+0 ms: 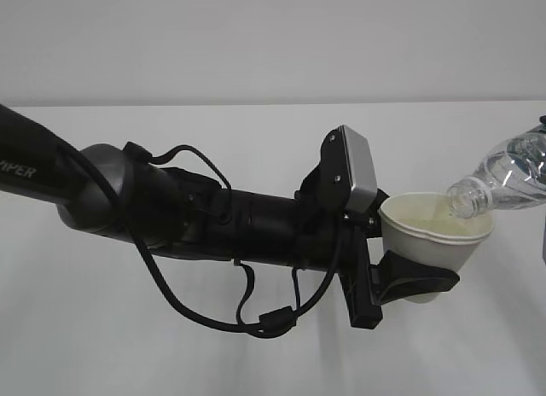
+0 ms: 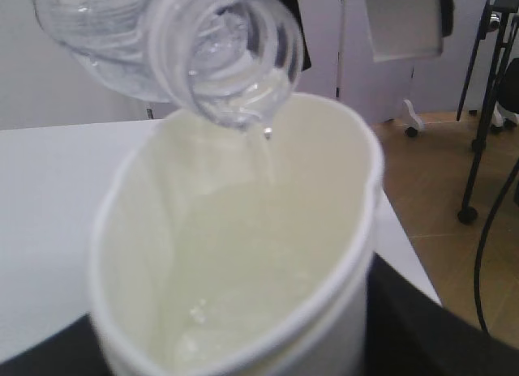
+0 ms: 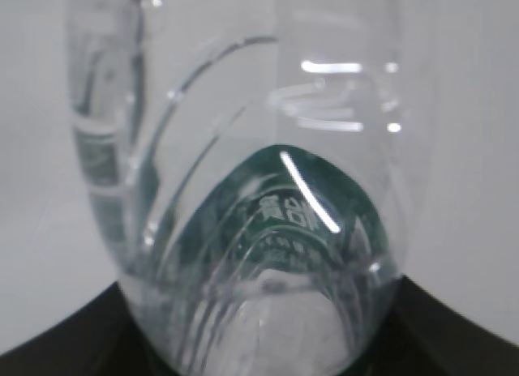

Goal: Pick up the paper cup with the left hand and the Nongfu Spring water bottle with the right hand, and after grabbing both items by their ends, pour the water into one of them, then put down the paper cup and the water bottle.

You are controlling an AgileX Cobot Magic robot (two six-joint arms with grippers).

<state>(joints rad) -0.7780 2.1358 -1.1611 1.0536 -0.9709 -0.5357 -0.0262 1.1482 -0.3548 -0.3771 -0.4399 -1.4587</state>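
The Nongfu Spring water bottle (image 2: pixel 203 52) mouth hangs just above the paper cup (image 2: pixel 243 262) rim, trickling water (image 2: pixel 263 161). The left claw (image 1: pixel 414 281) grips the cup, the right claw (image 3: pixel 259 343) the bottle's base. Keep the cup level and the tilt gradual.

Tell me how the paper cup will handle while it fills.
The paper cup probably squashes easily: its rim already looks oval in the left hand. It likely grows heavier as water runs in from the bottle, and tilting could spill.
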